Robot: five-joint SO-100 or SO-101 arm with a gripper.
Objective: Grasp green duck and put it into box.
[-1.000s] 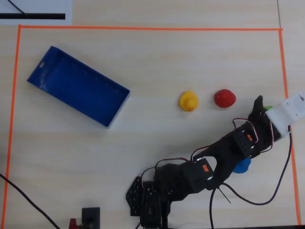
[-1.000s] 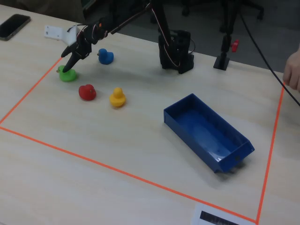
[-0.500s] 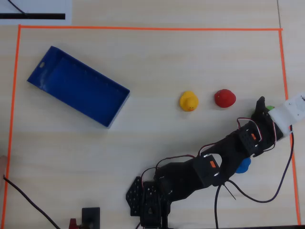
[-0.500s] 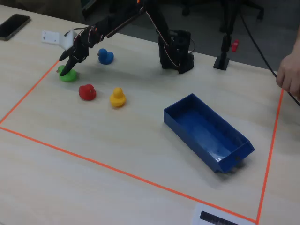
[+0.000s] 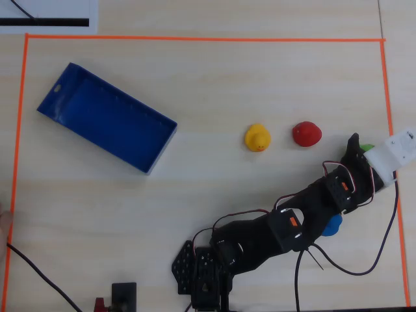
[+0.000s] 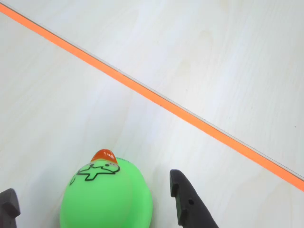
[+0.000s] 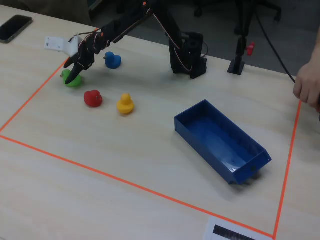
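In the wrist view, the hand [image 6: 90, 206] is sitting open around the green duck [image 6: 107, 197], one dark fingertip [image 6: 8, 203] showing at the left edge and the other to the right of the toy, neither visibly touching it, so nothing is being held. The duck is standing upright on the pale tabletop [image 6: 199, 52] just inside the orange tape line [image 6: 156, 102], its orange beak facing toward that line. Seen from behind, its long axis appears to be running away from the camera, between the two fingers.

The step in hand looks to be the grasp itself: the next move is calling for the fingers to close on the body before any lift.

In the overhead view, the box [image 5: 104, 117] is lying empty at the far left, well apart from the green duck [image 5: 367, 147] at the right border, with the yellow duck [image 5: 257, 138] and red duck [image 5: 306, 134] between them and the blue duck [image 5: 332, 225] partly hidden under the arm.
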